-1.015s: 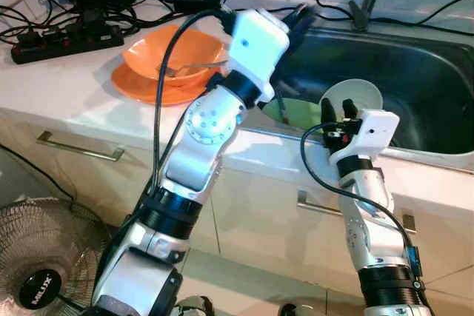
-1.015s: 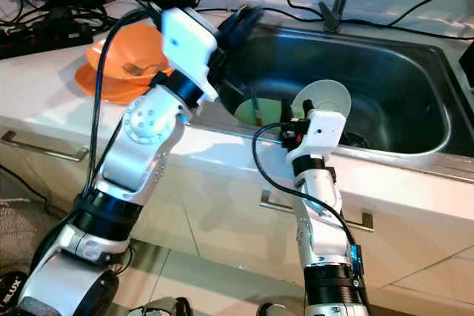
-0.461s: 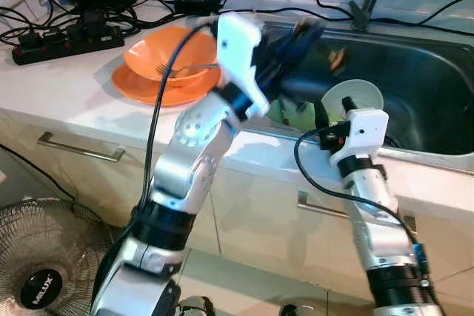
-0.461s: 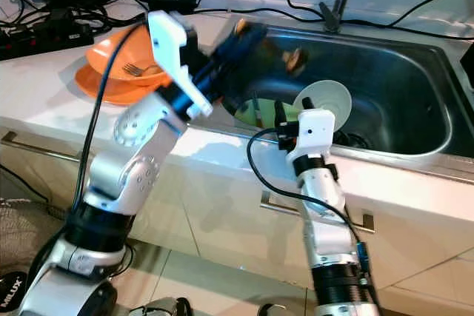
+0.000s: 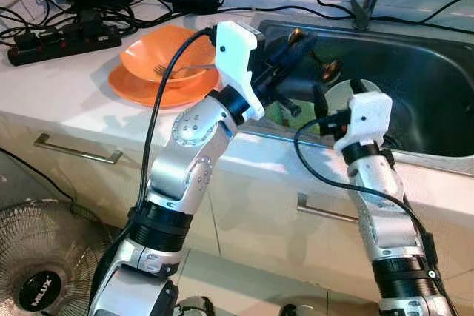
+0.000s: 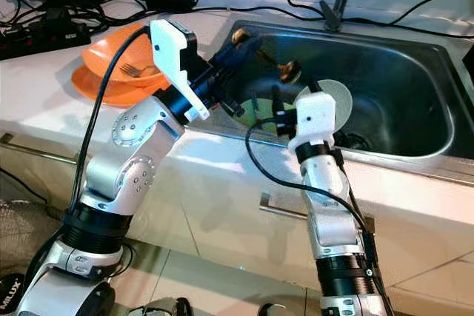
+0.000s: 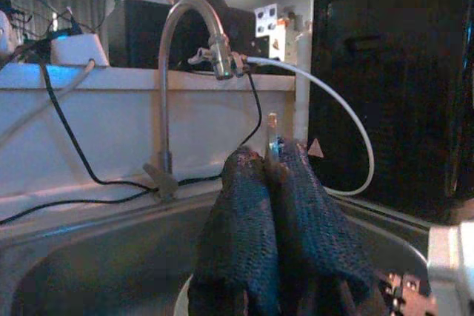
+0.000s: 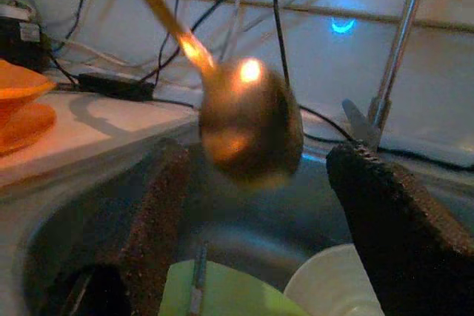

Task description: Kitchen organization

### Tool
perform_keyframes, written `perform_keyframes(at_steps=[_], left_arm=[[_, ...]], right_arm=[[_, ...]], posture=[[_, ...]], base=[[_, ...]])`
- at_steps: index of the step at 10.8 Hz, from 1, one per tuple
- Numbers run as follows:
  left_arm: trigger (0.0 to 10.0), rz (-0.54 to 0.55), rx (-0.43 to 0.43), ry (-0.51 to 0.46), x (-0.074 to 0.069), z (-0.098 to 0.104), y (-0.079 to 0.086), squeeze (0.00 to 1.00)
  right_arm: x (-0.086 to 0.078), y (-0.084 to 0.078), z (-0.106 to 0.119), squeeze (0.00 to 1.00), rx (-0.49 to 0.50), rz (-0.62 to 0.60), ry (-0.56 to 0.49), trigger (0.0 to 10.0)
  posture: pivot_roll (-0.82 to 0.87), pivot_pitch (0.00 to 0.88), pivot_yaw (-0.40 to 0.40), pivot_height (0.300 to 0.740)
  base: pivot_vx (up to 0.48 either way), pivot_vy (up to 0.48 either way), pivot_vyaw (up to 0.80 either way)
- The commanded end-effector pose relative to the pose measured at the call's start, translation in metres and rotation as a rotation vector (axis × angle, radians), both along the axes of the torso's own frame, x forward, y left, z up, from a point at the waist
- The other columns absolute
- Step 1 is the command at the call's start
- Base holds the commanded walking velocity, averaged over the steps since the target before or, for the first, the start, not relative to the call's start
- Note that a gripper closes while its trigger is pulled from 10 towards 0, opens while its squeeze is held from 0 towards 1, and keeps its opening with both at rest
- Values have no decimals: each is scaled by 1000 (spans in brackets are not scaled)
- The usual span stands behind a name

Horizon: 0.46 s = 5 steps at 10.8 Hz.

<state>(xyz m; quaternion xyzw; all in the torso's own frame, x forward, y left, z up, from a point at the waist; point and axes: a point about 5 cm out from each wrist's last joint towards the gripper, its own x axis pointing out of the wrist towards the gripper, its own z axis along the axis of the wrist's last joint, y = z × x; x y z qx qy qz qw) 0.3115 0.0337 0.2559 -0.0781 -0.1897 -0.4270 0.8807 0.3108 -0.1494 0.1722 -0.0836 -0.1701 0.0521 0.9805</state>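
My left gripper (image 5: 298, 49) is over the left part of the steel sink (image 5: 415, 57), shut on a brown long-handled spoon (image 5: 330, 69). The spoon's bowl (image 8: 248, 120) hangs in the air in front of my right gripper (image 5: 320, 103). That gripper is at the sink's front rim, open, its fingers (image 8: 152, 220) spread wide with nothing held. In the left wrist view the two fingers (image 7: 252, 212) are pressed together around a thin handle. Below in the sink lie a green plate (image 5: 285, 114) and a white bowl (image 5: 349, 90).
An orange bowl (image 5: 167, 49) with a fork (image 5: 178, 70) sits on an orange plate on the counter (image 5: 67, 94) to the left. A power strip (image 5: 63, 35) and cables crowd the back. The faucet (image 5: 368, 1) stands behind the sink. A fan (image 5: 37, 271) is on the floor.
My left gripper has come down slightly with the spoon and now holds it still. The right arm has risen slightly toward the sink rim.
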Motion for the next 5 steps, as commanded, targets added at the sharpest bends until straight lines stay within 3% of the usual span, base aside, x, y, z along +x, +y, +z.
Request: perform_keyframes(at_steps=[1,5], left_arm=[[10000,-9,13,-6,-2,0,0,0],[10000,-43,32,39,-4,-9,-3,0]], right_arm=[[2,4,11,0,-3,3,-34,10000],[0,13,17,0,5,44,-51,10000]], posture=[[14,53,50,740],[14,57,55,740]], base=[[0,0,0],[0,0,0]])
